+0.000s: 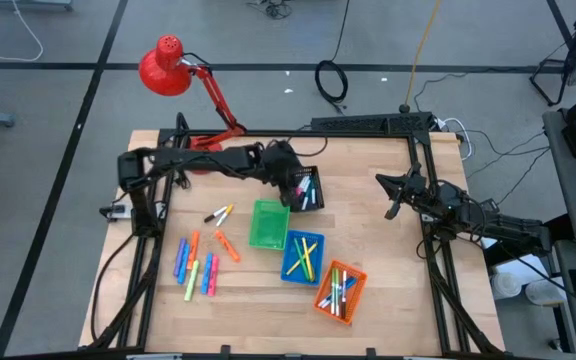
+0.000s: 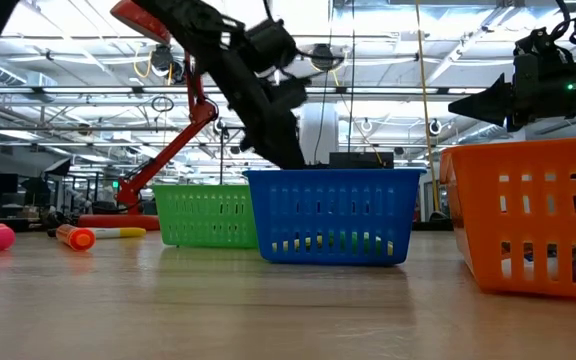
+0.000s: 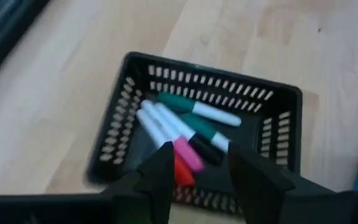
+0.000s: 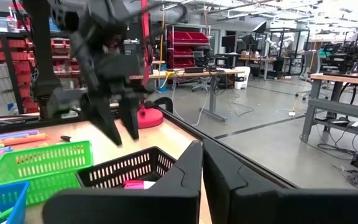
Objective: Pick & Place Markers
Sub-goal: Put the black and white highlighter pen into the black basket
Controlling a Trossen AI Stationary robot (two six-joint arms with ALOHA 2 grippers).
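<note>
Black mesh basket (image 1: 306, 190) is the drop point for the step in hand, judged to be a release; the left end effector (image 3: 194, 163) hangs directly above it with its fingers parted and nothing between them. Several markers (image 3: 185, 127) lie on the basket floor in the left wrist view, white-bodied with green, pink, black and red parts. To finish well, keep the fingers apart and lift straight up until they clear the rim; only then travel sideways, since a slanted exit could catch the mesh wall and drag the basket.

Going left to right across the desk (image 1: 388, 300) in the high view: loose markers (image 1: 196, 268) lie in a group near the left edge, blue, orange, yellow, green and pink; two more (image 1: 225, 243) lie just beside the green basket (image 1: 268, 224), which looks empty; the blue basket (image 1: 302, 257) and the orange basket (image 1: 340, 290) each hold a few. The next pick is probably one of the two markers beside the green basket; set the fingers across its barrel.

At the far right, the right end effector (image 1: 395, 188) waits above the desk, well apart from all baskets, fingers pressed together and holding nothing.
</note>
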